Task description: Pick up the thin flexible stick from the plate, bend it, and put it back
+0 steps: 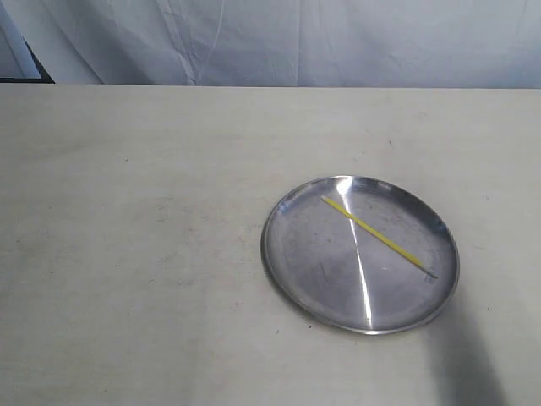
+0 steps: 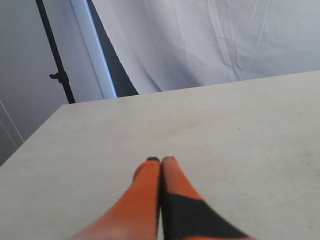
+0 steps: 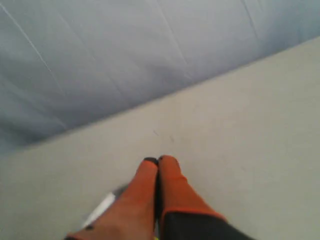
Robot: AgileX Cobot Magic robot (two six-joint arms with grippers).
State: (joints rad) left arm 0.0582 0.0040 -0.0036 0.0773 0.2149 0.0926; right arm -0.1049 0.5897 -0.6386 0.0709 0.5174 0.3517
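The pick-up is not yet begun; the thin flexible stick point(image 1: 378, 236) lies straight across the plate point(image 1: 292, 258); my left gripper point(image 2: 160, 160) and right gripper point(image 3: 158, 160) are pinched closed, empty, away from the plate; next, I judge, one must open and descend onto the stick.

A pale, off-white table point(image 1: 135, 254) fills most of the exterior view, its matte surface marked with faint grey smudges and a few small dark specks. A soft dark shadow point(image 1: 467, 364) lies on it at the lower right of that view. Behind the far edge hangs a creased white cloth backdrop point(image 1: 321, 38). In the left wrist view a thin black pole point(image 2: 50, 47) carrying a small clamp point(image 2: 60, 76) stands beyond the table's corner, beside a white upright strip point(image 2: 92, 50).
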